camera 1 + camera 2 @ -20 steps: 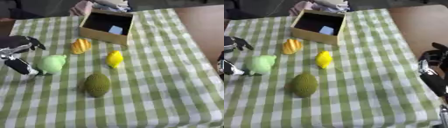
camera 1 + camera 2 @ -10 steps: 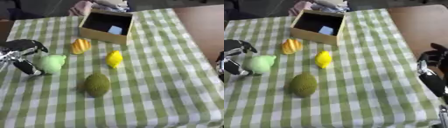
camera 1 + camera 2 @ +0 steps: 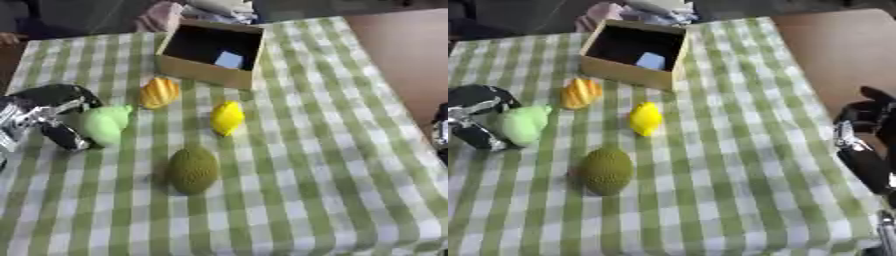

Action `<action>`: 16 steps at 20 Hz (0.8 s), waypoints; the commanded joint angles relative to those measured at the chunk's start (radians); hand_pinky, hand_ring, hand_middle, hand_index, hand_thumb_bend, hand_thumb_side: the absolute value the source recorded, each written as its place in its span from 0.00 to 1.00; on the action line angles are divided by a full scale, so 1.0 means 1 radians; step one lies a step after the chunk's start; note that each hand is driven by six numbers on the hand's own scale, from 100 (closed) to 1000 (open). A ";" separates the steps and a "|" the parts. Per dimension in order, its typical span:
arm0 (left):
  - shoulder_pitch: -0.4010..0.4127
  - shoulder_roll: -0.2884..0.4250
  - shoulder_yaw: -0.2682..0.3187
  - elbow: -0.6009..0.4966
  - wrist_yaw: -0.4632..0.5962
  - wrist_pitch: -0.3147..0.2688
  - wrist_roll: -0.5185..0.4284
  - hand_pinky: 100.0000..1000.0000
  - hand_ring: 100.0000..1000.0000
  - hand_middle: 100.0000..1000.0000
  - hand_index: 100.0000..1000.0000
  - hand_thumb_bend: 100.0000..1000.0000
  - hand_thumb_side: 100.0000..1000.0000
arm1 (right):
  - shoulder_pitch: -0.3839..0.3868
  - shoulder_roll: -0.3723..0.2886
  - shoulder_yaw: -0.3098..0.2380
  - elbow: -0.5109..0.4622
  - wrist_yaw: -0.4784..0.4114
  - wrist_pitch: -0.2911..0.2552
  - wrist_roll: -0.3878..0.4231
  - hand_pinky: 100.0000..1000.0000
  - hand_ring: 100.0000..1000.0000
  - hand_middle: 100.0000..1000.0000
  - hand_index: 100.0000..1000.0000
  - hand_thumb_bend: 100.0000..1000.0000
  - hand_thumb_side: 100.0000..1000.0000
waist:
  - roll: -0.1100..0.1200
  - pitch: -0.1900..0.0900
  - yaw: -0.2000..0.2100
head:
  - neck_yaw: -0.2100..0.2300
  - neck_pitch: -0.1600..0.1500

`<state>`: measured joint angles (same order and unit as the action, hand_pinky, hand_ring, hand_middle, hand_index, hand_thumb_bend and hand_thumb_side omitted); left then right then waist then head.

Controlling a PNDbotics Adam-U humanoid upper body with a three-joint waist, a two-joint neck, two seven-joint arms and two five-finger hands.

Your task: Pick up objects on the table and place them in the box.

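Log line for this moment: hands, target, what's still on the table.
left robot hand: closing round light green fruit | right robot hand: idle at table edge | box: holds a pale blue item | croissant, yellow and dark green fruits on cloth

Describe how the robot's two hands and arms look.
The left robot hand is glossy black with silver metal parts and dark rounded fingers. The right robot hand, at the right edge, is likewise black with silver joints on a dark forearm. No cables or markings are discernible.

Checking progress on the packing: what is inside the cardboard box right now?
Inside the box one small light blue object lies against the right side of its dark floor. The near wall hides the floor strip just behind it, so anything there cannot be seen.
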<state>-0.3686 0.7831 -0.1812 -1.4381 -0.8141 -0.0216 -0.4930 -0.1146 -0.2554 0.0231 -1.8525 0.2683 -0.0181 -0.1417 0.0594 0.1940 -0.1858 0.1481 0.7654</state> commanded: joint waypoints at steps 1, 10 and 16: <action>-0.009 0.019 -0.001 -0.014 0.023 -0.008 0.035 0.58 0.49 0.52 0.63 0.16 0.00 | -0.007 -0.012 -0.002 -0.009 -0.004 -0.003 0.000 0.58 0.62 0.60 0.83 0.00 0.36 | -0.009 -0.026 0.000 | 0.001 0.005; -0.012 0.072 0.048 -0.232 0.127 0.017 0.019 0.52 0.43 0.45 0.56 0.06 0.00 | -0.007 -0.013 -0.002 -0.009 -0.004 -0.004 0.000 0.58 0.62 0.60 0.83 0.00 0.36 | -0.007 -0.026 0.002 | -0.001 0.005; -0.124 0.078 0.060 -0.207 0.152 0.060 0.058 0.53 0.44 0.46 0.57 0.08 0.00 | -0.009 -0.017 0.008 -0.009 -0.007 -0.005 0.009 0.58 0.62 0.60 0.83 0.00 0.36 | -0.002 -0.031 -0.022 | 0.009 0.005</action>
<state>-0.4733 0.8272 -0.1382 -1.6453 -0.6689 0.0295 -0.4446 -0.1147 -0.2554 0.0304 -1.8499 0.2655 -0.0206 -0.1369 0.0594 0.1920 -0.2103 0.1527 0.7654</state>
